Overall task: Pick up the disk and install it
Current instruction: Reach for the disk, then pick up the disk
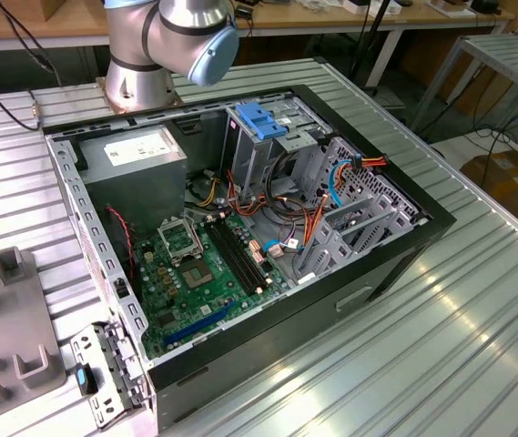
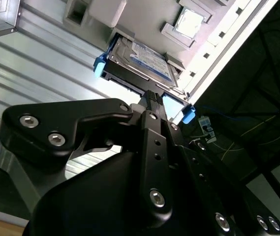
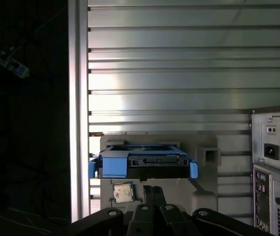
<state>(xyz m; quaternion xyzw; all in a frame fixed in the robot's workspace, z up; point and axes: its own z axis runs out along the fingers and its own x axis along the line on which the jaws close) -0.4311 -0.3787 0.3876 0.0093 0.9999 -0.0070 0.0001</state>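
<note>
The disk [image 3: 142,160] stands upright in a grey holder [image 3: 228,172] on the ribbed metal bench [image 3: 179,73], label facing sideways, with its blue side rails [image 2: 99,66] sticking out at both ends. In both wrist views the tool [image 2: 152,97] is above the disk's top edge, roughly at the middle of that edge. The tool is shut, with nothing in its grip. A small square chip [image 3: 122,192] sits in another pocket of the same holder, just beside the disk.

The back of the computer case [image 3: 277,162] stands near the holder. In the exterior view the case lies open on the bench, side panel off, with the green main board [image 1: 199,264], the grey power supply [image 1: 136,155] and a metal drive cage [image 1: 263,159] topped by a blue latch [image 1: 260,118] exposed. The base of the arm [image 1: 172,41] stands behind the case.

By my reading the job is at its start: the tool is still above the disk, and the disk rests in its holder outside the case, so lifting it, carrying it over and seating it are all yet to do.
</note>
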